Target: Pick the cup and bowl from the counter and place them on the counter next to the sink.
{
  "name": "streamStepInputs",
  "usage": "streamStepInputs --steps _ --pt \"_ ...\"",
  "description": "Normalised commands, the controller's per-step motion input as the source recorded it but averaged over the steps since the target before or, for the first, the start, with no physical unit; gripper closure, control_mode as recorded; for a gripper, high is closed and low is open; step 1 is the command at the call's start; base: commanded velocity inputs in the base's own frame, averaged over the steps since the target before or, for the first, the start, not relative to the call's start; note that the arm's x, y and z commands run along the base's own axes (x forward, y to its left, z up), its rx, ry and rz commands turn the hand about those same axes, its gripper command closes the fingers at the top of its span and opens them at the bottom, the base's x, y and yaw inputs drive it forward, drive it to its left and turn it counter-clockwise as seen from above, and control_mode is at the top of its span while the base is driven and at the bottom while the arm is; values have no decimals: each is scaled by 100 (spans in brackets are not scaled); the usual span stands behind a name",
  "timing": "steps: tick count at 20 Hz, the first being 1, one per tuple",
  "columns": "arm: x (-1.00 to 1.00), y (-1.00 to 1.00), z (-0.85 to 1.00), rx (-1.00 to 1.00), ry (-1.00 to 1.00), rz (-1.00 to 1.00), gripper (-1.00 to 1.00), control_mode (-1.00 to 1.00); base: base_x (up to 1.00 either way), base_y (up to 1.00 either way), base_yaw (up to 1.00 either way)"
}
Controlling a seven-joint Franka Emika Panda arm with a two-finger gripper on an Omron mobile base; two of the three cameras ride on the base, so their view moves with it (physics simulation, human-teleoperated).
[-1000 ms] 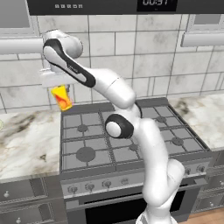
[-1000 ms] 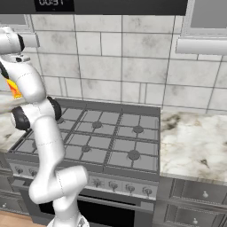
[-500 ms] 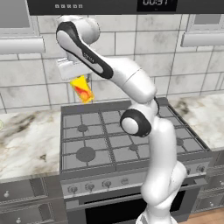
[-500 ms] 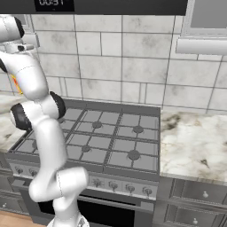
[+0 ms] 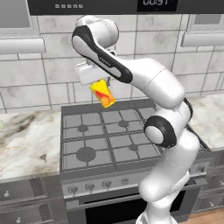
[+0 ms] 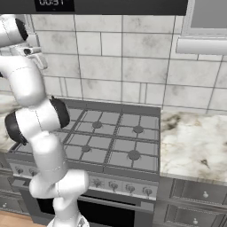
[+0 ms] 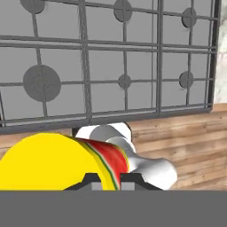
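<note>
The arm is lifted high over the stove (image 5: 109, 140), and the gripper (image 5: 97, 82) hangs in the air above the far left part of the stove, in front of the tiled wall (image 5: 48, 78). The fingers are closed on the cup (image 5: 103, 92), which is yellow with a red-orange pattern. The cup is tilted, its lower end pointing toward the right and down, and it touches nothing except the gripper. There is free air all around it: the stove grates are well below, and the dark microwave (image 5: 100, 5) is above the arm.

In the hand view the cup (image 7: 62, 162) is large and near at the bottom, gripped at its rim between the two dark fingertips (image 7: 91, 181), and beyond it I see the grates of the stove (image 7: 111, 57), its front edge and the wooden floor (image 7: 186, 137).

The counter (image 5: 26, 140) lies on the left of the stove, its right edge touching the stove's side. Another piece of counter (image 6: 195, 142) lies on the right side of the stove, with grey cabinets (image 6: 199, 199) under its near edge.
</note>
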Motion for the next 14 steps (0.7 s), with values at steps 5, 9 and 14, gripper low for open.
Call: streamStepInputs --steps 5,9,14 --pt "-51 -100 0 18 -18 4 100 -100 0 0 0" --pt "-20 -98 -5 18 -9 7 100 -100 0 0 0" --pt "-1 -63 -1 15 -4 15 100 -100 0 0 0"
